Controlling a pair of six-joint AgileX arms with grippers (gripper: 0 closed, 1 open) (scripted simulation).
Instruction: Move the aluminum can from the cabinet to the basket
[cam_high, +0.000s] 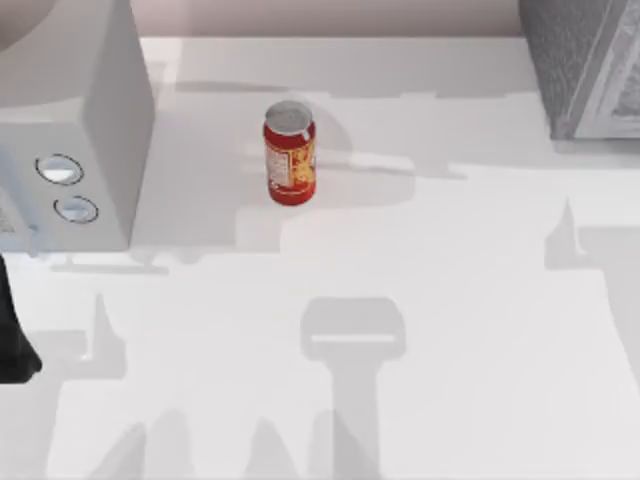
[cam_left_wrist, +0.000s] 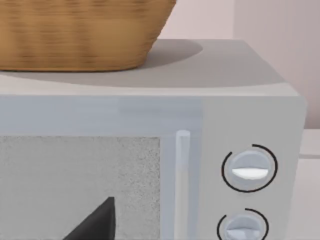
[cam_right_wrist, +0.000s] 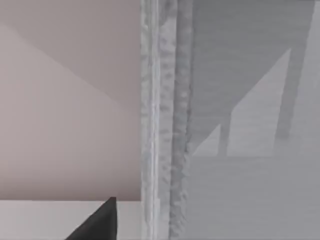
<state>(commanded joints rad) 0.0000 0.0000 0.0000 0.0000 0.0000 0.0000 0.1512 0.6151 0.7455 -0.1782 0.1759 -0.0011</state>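
Note:
The aluminum can (cam_high: 289, 152), red with a silver top and a yellow-and-white label, stands upright on the white table (cam_high: 450, 330), left of the middle and toward the back. The grey cabinet (cam_high: 585, 65) is at the back right, apart from the can. The woven basket (cam_left_wrist: 75, 35) rests on top of the microwave (cam_left_wrist: 240, 100). A dark part of my left gripper (cam_left_wrist: 95, 225) faces the microwave's door. A dark part of my right gripper (cam_right_wrist: 97, 222) is close to the cabinet's edge (cam_right_wrist: 165, 125). Neither gripper is near the can.
The grey microwave (cam_high: 95, 130) with two round knobs (cam_high: 60, 170) fills the table's back left. My left arm's dark body (cam_high: 12, 335) sits at the left edge. Arm shadows lie across the table's front.

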